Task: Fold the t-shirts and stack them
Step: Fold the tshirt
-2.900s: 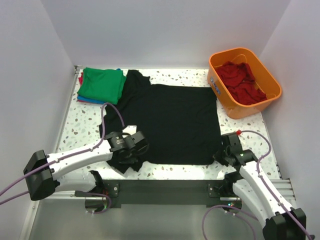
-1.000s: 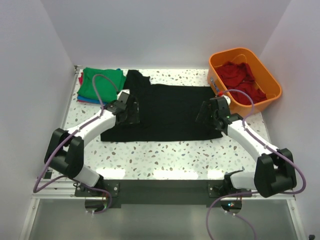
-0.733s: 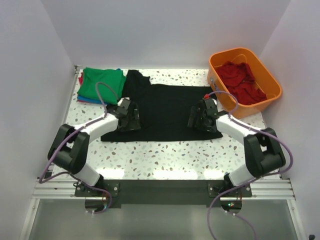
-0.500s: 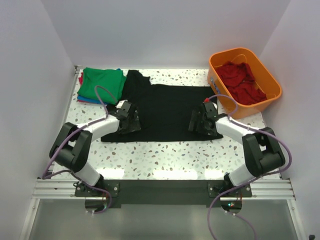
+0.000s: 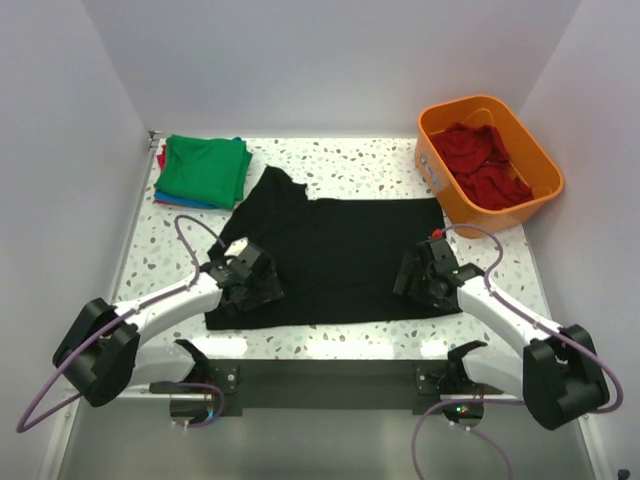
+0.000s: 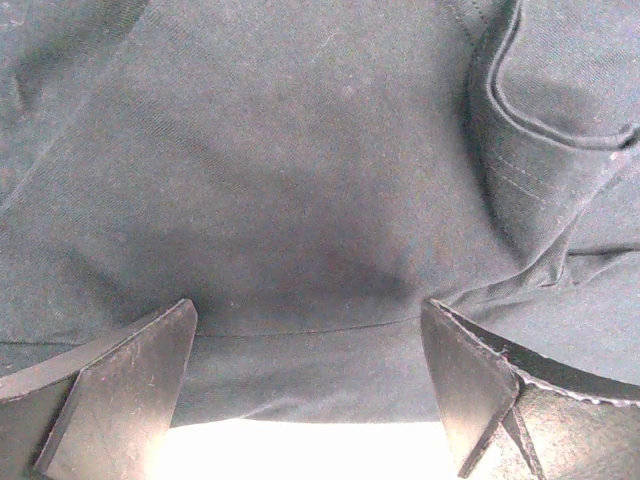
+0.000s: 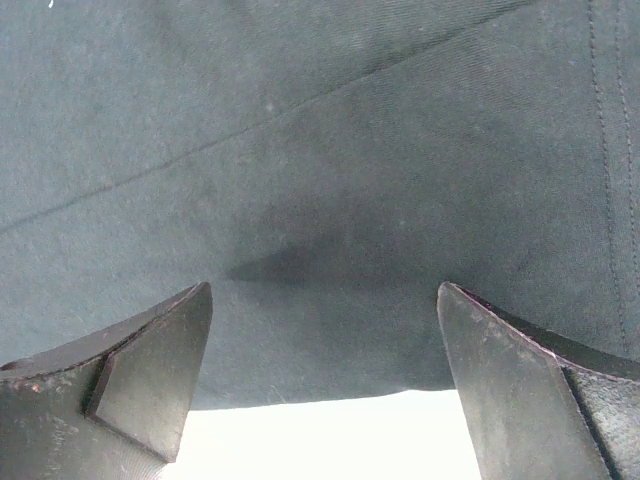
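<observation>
Black t-shirt (image 5: 340, 255) was found lying flat on the speckled table (image 5: 350, 155), towards the near edge, folded into a broad rectangle, with one part projecting at its far left corner.

Left gripper (image 6: 308, 310) was positioned over the near left portion of the shirt. Its fingers (image 6: 120, 385) were spread well apart, with black fabric spanning the gap between them. A hemmed fold of cloth was noted at the upper right of the left wrist view.

Right gripper (image 7: 325, 290) was positioned over the near right portion of the same shirt, fingers likewise spread wide, with smooth fabric and a stitched hem visible ahead of them. Whether either set of fingertips pressed on the cloth could not be determined.

A stack of folded shirts (image 5: 205, 168), green on top, sat at the far left corner, just beside the black shirt. An orange bin (image 5: 485, 222) at the far right held crumpled red garments (image 5: 480, 165)
</observation>
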Robot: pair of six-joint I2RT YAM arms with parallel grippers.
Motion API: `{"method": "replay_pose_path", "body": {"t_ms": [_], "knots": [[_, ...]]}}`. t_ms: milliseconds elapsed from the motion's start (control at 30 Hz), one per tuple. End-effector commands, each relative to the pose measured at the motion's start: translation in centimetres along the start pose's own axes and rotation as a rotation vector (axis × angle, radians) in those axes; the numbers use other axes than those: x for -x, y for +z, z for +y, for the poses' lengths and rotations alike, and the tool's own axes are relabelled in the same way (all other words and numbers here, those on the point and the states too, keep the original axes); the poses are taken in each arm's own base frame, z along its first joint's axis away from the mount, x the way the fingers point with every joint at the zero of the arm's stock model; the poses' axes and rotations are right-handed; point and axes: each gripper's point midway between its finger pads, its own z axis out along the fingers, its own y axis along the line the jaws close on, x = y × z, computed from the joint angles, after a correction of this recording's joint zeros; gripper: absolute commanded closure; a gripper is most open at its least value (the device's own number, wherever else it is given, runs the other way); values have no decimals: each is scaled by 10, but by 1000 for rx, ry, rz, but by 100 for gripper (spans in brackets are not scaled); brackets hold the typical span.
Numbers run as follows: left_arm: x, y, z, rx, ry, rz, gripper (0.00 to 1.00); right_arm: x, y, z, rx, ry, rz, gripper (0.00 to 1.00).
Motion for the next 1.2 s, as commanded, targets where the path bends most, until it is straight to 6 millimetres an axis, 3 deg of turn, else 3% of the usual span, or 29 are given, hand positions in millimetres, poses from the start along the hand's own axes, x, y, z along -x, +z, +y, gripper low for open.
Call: {"method": "replay_pose_path", "body": {"t_ms": [0, 67, 200, 300, 333, 367, 433, 500, 533, 600, 633, 700, 733, 767, 800, 833, 867, 900, 933, 967, 1033, 1167], "knots": [[-84, -14, 66, 240, -91, 301, 0, -38, -15, -25, -71, 86, 107, 1], [-88, -18, 66, 221, -114, 304, 0, -47, -20, -38, -114, 110, 114, 1], [-71, -31, 60, 216, -127, 244, 0, -42, -26, -31, -68, 146, 76, 1], [-30, -50, 34, 143, -107, 111, 0, -12, -38, -19, -36, 112, -9, 1], [-9, -61, 13, 77, -89, 54, 0, -2, -42, -15, -25, 63, -31, 1], [8, -66, 2, 48, -72, -11, 0, 21, -53, -4, -2, 48, -89, 1], [44, -85, -28, -28, -52, -112, 0, 45, -64, 6, 23, 6, -154, 1], [73, -89, -44, -23, 32, -200, 0, 74, -79, 23, 69, -5, -235, 1], [99, -100, -60, -53, 30, -261, 0, 88, -83, 32, 96, -14, -278, 1], [125, -91, -76, -54, 109, -266, 0, 109, -89, 49, 122, -18, -306, 1], [158, -85, -89, -74, 134, -300, 0, 126, -97, 60, 148, -23, -340, 1], [186, -75, -103, -115, 147, -316, 0, 134, -87, 68, 128, -31, -318, 1], [214, -78, -110, -132, 129, -355, 0, 141, -85, 71, 122, -40, -323, 1], [220, -53, -113, -96, 160, -323, 0, 150, -88, 76, 123, -41, -339, 1], [231, -46, -117, -82, 177, -325, 0, 152, -79, 77, 100, -45, -325, 1], [255, -52, -130, -93, 176, -370, 0, 159, -77, 76, 79, -47, -343, 1], [259, -23, -128, -26, 197, -334, 0, 168, -80, 79, 76, -44, -363, 1], [267, -16, -131, -12, 206, -332, 0, 170, -72, 79, 56, -51, -353, 1], [293, -20, -139, -14, 187, -379, 0, 175, -71, 78, 37, -55, -363, 1], [294, 8, -132, 51, 190, -339, 2, 181, -71, 81, 33, -54, -373, 1], [311, 33, -129, 84, 170, -314, 8, 186, -60, 83, 12, -60, -368, 1], [326, 67, -121, 115, 133, -287, 16, 202, -50, 84, -43, -53, -391, 1]]}}
